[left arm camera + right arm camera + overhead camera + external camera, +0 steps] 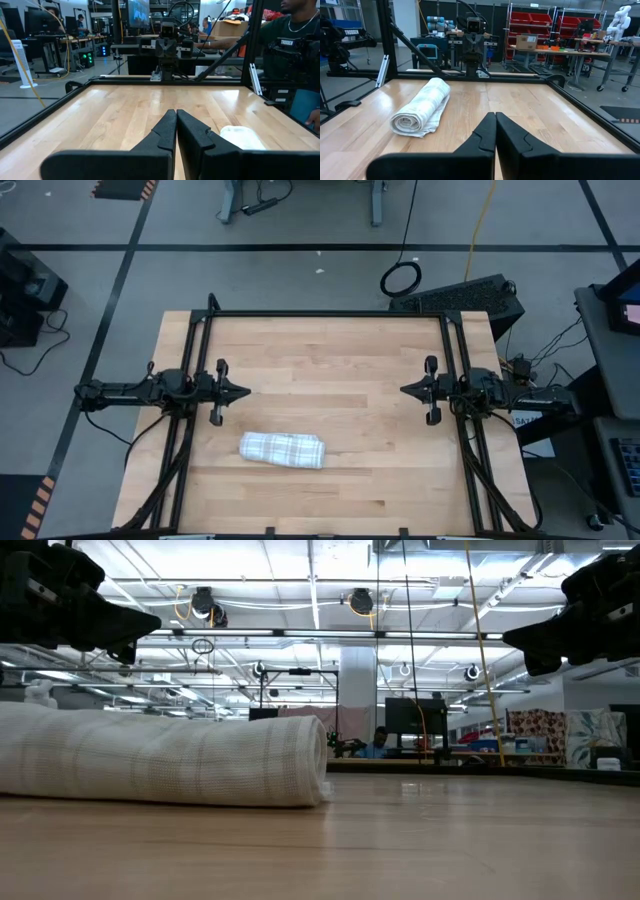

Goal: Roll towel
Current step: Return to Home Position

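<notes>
Two arms flank the wooden table [330,350], one at each side edge, and from my station I see them pointing inward at each other across the boards. Between them, toward the edge that runs along the bottom of the high view, the towel [283,449] lies flat as a short rolled tube. Its length runs side to side and its spiral end faces the right arm. It sits nearer the left arm and touches neither. I read the left gripper [243,391] as closed, fingers pressed together, raised above the surface. The right gripper [404,390] matches it, fingers together, well apart from the roll.
</notes>
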